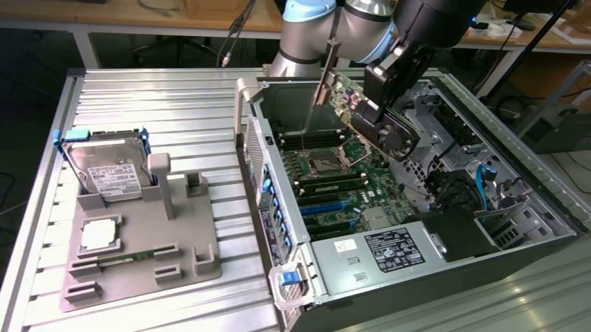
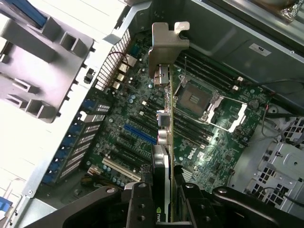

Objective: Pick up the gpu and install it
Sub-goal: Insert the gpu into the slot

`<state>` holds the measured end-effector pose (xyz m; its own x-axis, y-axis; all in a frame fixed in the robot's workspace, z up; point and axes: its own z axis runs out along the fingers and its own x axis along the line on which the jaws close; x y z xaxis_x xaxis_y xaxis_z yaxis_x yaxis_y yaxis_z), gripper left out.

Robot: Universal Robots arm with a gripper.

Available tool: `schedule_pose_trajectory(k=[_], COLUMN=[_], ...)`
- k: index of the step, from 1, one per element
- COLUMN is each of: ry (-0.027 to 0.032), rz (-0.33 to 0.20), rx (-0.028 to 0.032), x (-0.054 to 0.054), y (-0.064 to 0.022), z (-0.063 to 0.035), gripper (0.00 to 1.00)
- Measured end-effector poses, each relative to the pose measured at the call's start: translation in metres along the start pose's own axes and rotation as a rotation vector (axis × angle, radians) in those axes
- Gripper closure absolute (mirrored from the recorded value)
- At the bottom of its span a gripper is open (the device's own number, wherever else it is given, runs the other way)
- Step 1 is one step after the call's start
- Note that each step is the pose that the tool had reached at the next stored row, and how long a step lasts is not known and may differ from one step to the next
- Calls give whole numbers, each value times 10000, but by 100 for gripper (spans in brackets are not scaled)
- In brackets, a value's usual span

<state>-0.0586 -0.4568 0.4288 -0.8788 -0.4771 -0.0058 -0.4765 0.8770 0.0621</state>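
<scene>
**A:** What lies nearest in the exterior view?

**B:** The open computer case, lying on its side, with the power supply in its near corner. On the exterior view's left a grey fixture sits on the ribbed worktop. It carries a memory stick and a processor chip. Further back a hard drive leans in its cradle.

**A:** And deeper inside the case?

**B:** The motherboard has a blue slot, and beyond that the CPU socket with its metal frame swung open. Blue cables hang on the exterior view's right.

**A:** Where is the gpu?

**B:** The gpu is tilted in the air above the socket end of the board and is seated in no slot. The end effector is clamped on it, one finger on each face. From the wrist the card is seen edge-on. Its silver bracket is at the far end, with the socket and the memory slots below it. The blue slot lies beside the card's edge, not under it.

**A:** And behind?

**B:** The robot arm, then a wooden worktop.
</scene>
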Motion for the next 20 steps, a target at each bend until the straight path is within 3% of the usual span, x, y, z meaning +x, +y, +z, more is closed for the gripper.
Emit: schedule_pose_trajectory(k=[20], ry=[37], rz=[-601], rx=[-4], x=[0], y=[0], z=[0], gripper=[73])
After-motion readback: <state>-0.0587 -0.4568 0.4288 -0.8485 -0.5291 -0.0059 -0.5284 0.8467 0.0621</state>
